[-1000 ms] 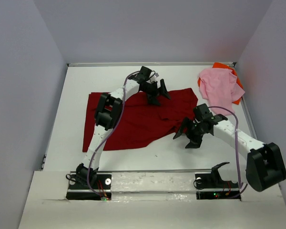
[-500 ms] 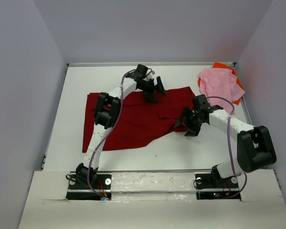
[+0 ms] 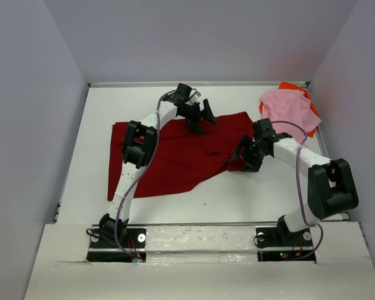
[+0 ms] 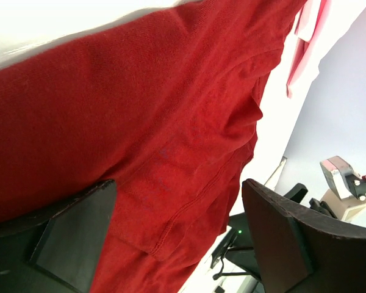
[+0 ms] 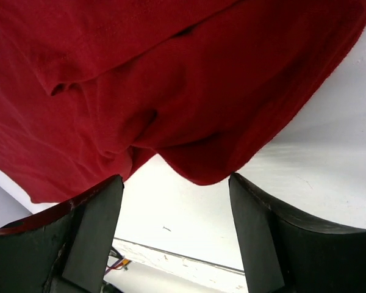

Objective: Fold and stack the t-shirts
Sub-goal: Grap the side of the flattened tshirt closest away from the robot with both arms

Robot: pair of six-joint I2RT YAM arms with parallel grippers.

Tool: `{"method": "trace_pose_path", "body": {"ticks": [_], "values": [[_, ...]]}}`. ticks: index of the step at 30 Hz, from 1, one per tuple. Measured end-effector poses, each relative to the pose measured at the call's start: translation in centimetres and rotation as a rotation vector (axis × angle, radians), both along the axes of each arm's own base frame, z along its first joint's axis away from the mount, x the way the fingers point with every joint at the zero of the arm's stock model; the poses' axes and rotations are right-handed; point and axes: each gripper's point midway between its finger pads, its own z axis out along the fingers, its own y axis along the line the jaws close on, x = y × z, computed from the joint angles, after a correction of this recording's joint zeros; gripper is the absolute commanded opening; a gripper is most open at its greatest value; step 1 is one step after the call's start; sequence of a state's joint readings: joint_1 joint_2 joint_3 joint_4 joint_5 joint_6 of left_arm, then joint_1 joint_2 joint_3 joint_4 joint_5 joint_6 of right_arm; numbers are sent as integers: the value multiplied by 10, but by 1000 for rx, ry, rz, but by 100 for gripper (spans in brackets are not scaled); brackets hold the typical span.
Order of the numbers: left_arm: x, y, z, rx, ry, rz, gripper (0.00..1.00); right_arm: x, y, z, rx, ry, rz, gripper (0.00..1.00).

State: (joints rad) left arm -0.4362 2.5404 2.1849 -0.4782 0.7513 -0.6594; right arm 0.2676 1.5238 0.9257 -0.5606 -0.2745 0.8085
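Three shirts in all: the dark red t-shirt point(image 3: 175, 159) lies spread in the middle of the table point(image 3: 94, 181), and the light pink t-shirt point(image 3: 290, 112) is heaped on the bright orange t-shirt point(image 3: 292, 85) at the far right corner. The red cloth seems light and limp, so it is best pinched at a hem or corner. The left gripper point(image 3: 203, 120) and the right gripper point(image 3: 246, 160) are at its edges, both with jaws apart and holding nothing.

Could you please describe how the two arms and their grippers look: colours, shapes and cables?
Both the left arm and the right arm have white links with bulky black joints. A thin purple cable runs along each. The left gripper and right gripper are black, with two broad, flat fingers. The bases are black too.
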Motion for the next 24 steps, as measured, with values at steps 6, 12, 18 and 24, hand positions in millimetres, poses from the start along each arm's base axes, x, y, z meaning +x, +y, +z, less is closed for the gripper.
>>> {"method": "trace_pose_path", "body": {"ticks": [6,12,18,24], "values": [[2,2,0,0,0,5,99,-4,-1,2,3,0,-7,78],[7,9,0,0,0,20,99,-7,-3,4,-4,-2,-21,77],[16,21,0,1,1,46,99,1,-2,-15,-26,55,-22,74],[26,37,0,2,2,78,99,29,4,-30,-40,75,-21,71]]}}
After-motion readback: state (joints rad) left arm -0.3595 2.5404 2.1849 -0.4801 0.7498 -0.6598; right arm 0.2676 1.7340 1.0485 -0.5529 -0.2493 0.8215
